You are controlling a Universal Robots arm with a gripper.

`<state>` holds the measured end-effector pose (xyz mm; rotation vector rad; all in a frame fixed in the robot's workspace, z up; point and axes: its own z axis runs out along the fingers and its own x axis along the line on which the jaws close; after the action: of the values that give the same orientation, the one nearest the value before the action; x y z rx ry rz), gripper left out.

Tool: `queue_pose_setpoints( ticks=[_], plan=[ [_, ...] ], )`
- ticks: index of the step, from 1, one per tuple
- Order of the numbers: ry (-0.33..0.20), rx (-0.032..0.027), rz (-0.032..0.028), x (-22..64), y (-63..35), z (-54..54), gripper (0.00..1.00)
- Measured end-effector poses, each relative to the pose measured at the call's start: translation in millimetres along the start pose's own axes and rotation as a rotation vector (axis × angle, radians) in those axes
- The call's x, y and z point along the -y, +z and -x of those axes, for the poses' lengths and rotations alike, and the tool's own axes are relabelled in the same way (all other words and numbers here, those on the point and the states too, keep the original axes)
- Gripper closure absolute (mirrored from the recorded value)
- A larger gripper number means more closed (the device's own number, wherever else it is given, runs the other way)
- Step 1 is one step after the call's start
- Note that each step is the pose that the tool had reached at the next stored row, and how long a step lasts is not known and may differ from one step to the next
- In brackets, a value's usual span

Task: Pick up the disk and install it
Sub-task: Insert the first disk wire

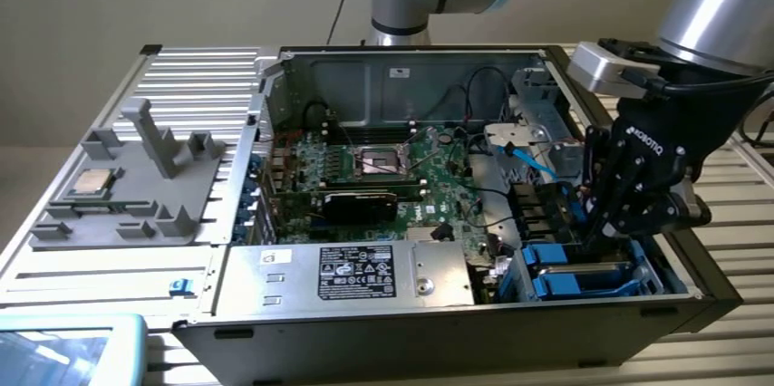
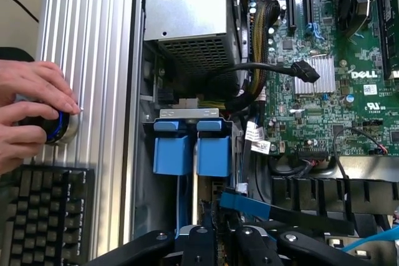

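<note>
exterior view: the gripper (image 1: 596, 243) reaches down into the drive bay at the corner of the open computer case (image 1: 400, 332), toward the exterior view's right. the disk (image 1: 578, 279) lies in that bay just under it, blue rails showing. whether the gripper is spread, pressed together or pinching the disk i cannot tell. the step in hand looks like seating the disk, so i'd judge it wants a straight, gentle push along the rails, square to the bay and away from the blue cable (image 1: 536, 164) nearby. the case stands on a ribbed metal table (image 1: 72, 268), with a grey fixture (image 1: 145, 178) at the exterior view's left. wrist view: the gripper (image 2: 219, 244) hangs near the disk (image 2: 212, 157), whose two blue tabs sit side by side next to the silver power supply (image 2: 187, 23); loose black cables crowd the bay, so room is tight. on the table (image 2: 87, 60) a person's hand (image 2: 31, 110) rests on a round knob (image 2: 59, 130), beside a keyboard (image 2: 43, 216).
</note>
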<state>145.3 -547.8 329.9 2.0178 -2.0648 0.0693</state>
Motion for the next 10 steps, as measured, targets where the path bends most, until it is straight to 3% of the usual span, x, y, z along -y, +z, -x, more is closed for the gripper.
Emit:
queue_pose_setpoints(
  ticks=[10],
  plan=[
    [0.003,-0.0006,-0.0045,-1.1,0.7,1.4,0.83]
  ],
)
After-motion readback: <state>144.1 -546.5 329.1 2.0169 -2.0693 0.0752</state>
